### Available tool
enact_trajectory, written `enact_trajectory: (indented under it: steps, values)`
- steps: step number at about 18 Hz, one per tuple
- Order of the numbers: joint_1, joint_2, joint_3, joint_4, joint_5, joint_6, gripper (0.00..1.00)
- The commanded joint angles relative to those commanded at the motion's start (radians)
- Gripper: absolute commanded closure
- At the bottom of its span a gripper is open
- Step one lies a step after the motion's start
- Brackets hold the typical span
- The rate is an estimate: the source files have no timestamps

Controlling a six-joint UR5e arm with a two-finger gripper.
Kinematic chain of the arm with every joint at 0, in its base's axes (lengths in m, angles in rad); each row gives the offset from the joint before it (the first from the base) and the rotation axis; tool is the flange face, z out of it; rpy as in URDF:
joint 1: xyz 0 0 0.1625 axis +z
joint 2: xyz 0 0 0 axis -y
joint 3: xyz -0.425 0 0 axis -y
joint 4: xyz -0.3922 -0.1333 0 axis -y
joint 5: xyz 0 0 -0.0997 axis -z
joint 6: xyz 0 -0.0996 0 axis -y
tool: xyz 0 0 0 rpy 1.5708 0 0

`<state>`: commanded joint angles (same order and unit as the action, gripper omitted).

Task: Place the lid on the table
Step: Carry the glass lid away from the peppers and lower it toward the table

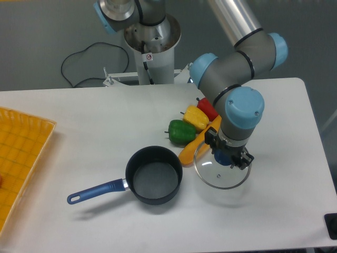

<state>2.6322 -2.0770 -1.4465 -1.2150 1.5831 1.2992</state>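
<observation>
Right of centre in the frame we see the gripper [230,157] pointing straight down, its fingers closed around the blue knob of the lid [221,171], which hangs level in the air well above the table [105,121], and a soft shadow lies directly beneath it. The lid is clear glass with a thin metal rim, and a small vent hole shows near its middle. It hangs just to the right of the dark saucepan [154,175], which stands open in the lower centre of the frame with its blue handle [96,191] reaching toward the lower left. Just above and to the left of the lid we find a cluster of toy vegetables: a green pepper [181,132], a yellow pepper [196,117], a red pepper [207,108] partly hidden behind the arm, and an orange piece [196,146] running diagonally, whose lower end sits near the lid's left rim. At the far left edge of the frame lies a yellow-orange tray [21,158] with a grid pattern, well apart from the lid. A black cable [79,58] loops on the floor in the upper left.
</observation>
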Motion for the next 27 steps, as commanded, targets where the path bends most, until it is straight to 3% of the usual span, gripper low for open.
enact_trajectory:
  steps: [4, 10, 27]
  values:
    - [0.025, -0.017, 0.000, 0.002, 0.000, 0.034, 0.52]
    - [0.029, -0.058, 0.000, 0.060, 0.003, 0.034, 0.52]
    - [0.026, -0.101, -0.006, 0.129, 0.003, 0.031, 0.52]
